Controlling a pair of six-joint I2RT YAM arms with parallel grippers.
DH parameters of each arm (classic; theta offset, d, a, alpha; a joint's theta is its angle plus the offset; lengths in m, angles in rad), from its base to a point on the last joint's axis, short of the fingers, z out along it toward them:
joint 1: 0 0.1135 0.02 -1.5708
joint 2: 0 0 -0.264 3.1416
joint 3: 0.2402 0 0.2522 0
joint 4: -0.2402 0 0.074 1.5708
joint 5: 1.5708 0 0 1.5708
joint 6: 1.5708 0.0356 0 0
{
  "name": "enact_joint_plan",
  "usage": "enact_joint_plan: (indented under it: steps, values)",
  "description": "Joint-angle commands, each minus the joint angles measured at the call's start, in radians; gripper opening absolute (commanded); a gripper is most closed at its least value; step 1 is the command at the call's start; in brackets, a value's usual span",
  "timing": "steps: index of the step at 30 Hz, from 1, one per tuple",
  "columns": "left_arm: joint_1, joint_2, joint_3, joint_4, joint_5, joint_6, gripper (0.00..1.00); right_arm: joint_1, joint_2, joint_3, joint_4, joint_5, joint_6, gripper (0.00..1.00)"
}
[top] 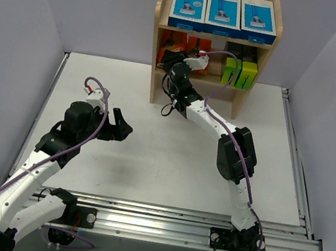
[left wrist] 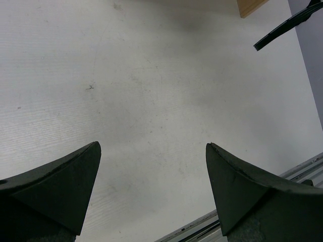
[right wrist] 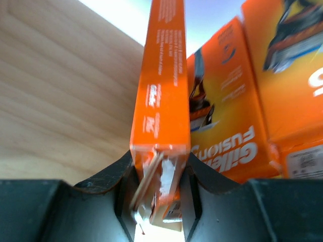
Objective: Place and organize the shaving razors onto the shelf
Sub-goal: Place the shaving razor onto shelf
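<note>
The wooden shelf (top: pixel 154 65) stands at the back of the table. Three blue-and-white razor boxes (top: pixel 223 13) line its top tier. On the middle tier, orange packs (top: pixel 171 43) stand at the left and two black-and-green boxes (top: pixel 241 73) at the right. My right gripper (top: pixel 192 57) reaches into the middle tier. In the right wrist view my right gripper (right wrist: pixel 159 161) is shut on a thin orange pack (right wrist: pixel 164 75) held edge-on beside the shelf's side wall (right wrist: pixel 60 91). Two more orange packs (right wrist: pixel 227 111) lean just to its right. My left gripper (top: pixel 122 127) hovers open over the table (left wrist: pixel 151 75), empty (left wrist: pixel 152 144).
A metal rail (top: pixel 202 226) runs along the table's near edge and another along the right side (top: pixel 293 154). Grey walls close in on the left, right and back. A corner of the shelf (left wrist: pixel 250 6) shows at the top of the left wrist view.
</note>
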Motion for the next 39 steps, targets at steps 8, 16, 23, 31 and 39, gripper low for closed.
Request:
enact_joint_plan:
  steps: [8, 16, 23, 31, 39]
  values:
    - [0.002, -0.006, 0.033, 0.007, -0.014, 0.019, 0.94, 0.015, -0.005, 0.062, 0.023, -0.121, 0.053, 0.35]
    - [0.002, -0.004, 0.031, 0.005, -0.018, 0.021, 0.94, 0.014, -0.019, 0.062, 0.01, -0.127, 0.07, 0.39]
    - [0.012, -0.01, 0.034, 0.005, -0.021, 0.022, 0.94, 0.014, -0.038, 0.07, -0.014, -0.128, 0.087, 0.43]
    - [0.027, -0.015, 0.036, 0.003, -0.025, 0.024, 0.94, 0.014, -0.061, 0.093, -0.049, -0.127, 0.09, 0.44]
    - [0.038, -0.016, 0.044, -0.006, -0.034, 0.036, 0.94, 0.014, -0.088, 0.1, -0.143, -0.13, 0.124, 0.45]
